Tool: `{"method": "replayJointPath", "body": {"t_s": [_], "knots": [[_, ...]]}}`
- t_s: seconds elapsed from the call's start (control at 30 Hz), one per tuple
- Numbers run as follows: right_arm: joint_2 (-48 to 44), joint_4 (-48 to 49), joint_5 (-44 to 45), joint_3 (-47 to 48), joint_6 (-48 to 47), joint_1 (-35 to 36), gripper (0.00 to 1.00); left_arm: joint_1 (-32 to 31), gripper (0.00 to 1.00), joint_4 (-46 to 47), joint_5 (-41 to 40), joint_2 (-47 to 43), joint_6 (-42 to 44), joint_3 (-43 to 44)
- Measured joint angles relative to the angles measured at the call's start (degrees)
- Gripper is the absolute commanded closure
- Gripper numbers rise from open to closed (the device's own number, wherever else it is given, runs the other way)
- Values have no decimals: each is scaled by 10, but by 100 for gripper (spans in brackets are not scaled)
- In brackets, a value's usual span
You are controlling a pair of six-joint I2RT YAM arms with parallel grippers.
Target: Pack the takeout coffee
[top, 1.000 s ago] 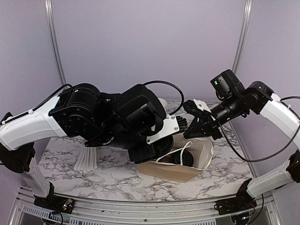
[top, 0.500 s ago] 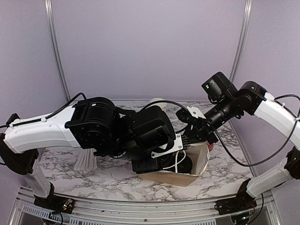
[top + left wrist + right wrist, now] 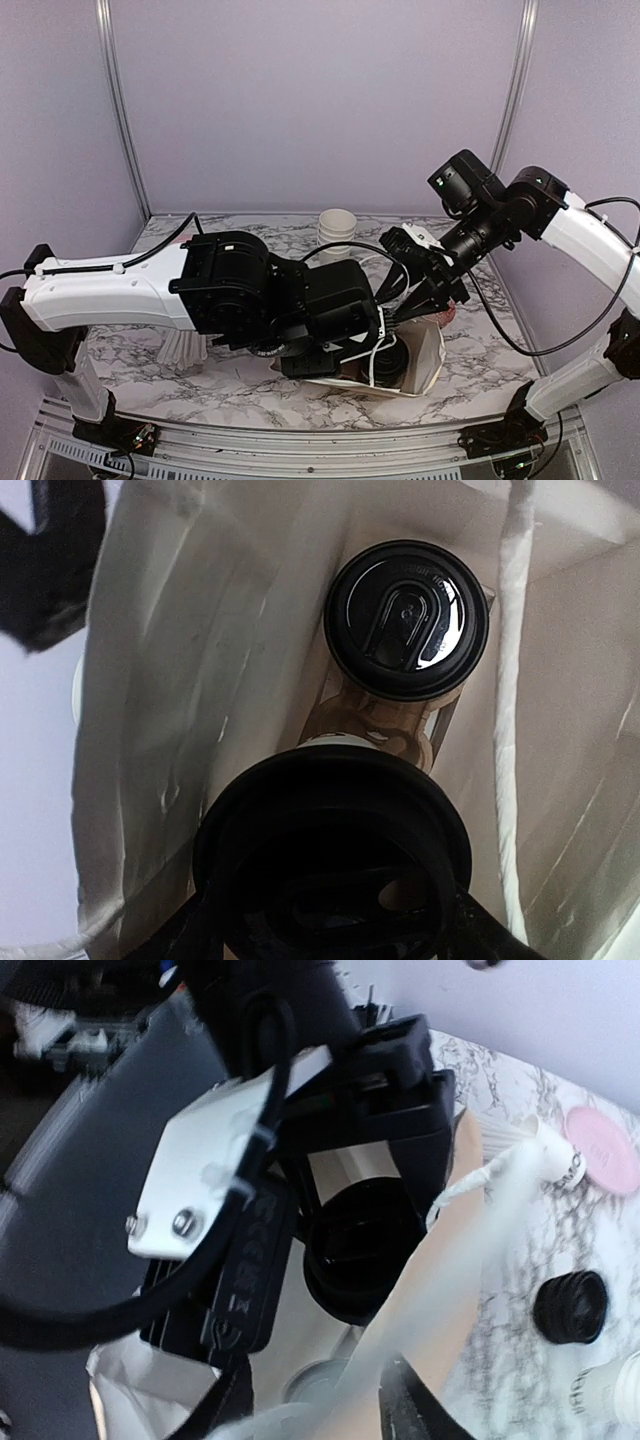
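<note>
A brown paper bag [image 3: 428, 352] with white cord handles stands open near the table's middle right. My left gripper [image 3: 386, 344] reaches down into the bag's mouth, shut on a takeout coffee [image 3: 330, 845]; the cup's black lid fills the bottom of the left wrist view. Another takeout coffee [image 3: 408, 618] with a black lid sits deeper in the bag [image 3: 190, 670]. My right gripper [image 3: 427, 300] hovers at the bag's far rim. In the right wrist view its fingers [image 3: 412, 1412] stand apart, and a blurred white handle [image 3: 480, 1180] runs between them. The held cup's lid [image 3: 360, 1260] shows there too.
A stack of lidless white cups [image 3: 337, 230] stands at the back. White paper-wrapped straws [image 3: 185, 346] sit at the left under my left arm. A loose black lid [image 3: 570, 1306] and a pink disc [image 3: 602, 1148] lie on the marble behind and left of the bag.
My left arm has pushed down, carrying the cup into the bag. The bag has come more upright. My right gripper moved in, and its jaws have spread off the handle.
</note>
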Motion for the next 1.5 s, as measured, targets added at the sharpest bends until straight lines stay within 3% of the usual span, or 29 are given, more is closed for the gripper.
{"method": "replayJointPath", "body": {"t_s": [0.13,0.23,0.43,0.53,0.97,1.23,1.5], "knots": [[3,-26,7,33,-9,-4,30,-3,46,-1,-2,0,-1,-2],[-2,-37,-4,54,-16,-22,25,-8,46,-2,-3,1,-1,-3],[-5,-68,-58,96,-59,-151,27,-31,48,-3,-12,5,-3,-3],[2,-64,-72,80,-61,-176,31,-47,50,-2,-18,10,-7,-6],[117,138,-8,-75,80,-187,36,-70,52,25,-73,14,-26,-87],[137,178,9,-93,97,-187,37,-76,51,116,-80,-65,-17,-209],[215,224,63,-93,122,-187,39,-76,51,196,-81,-99,22,-241]]}}
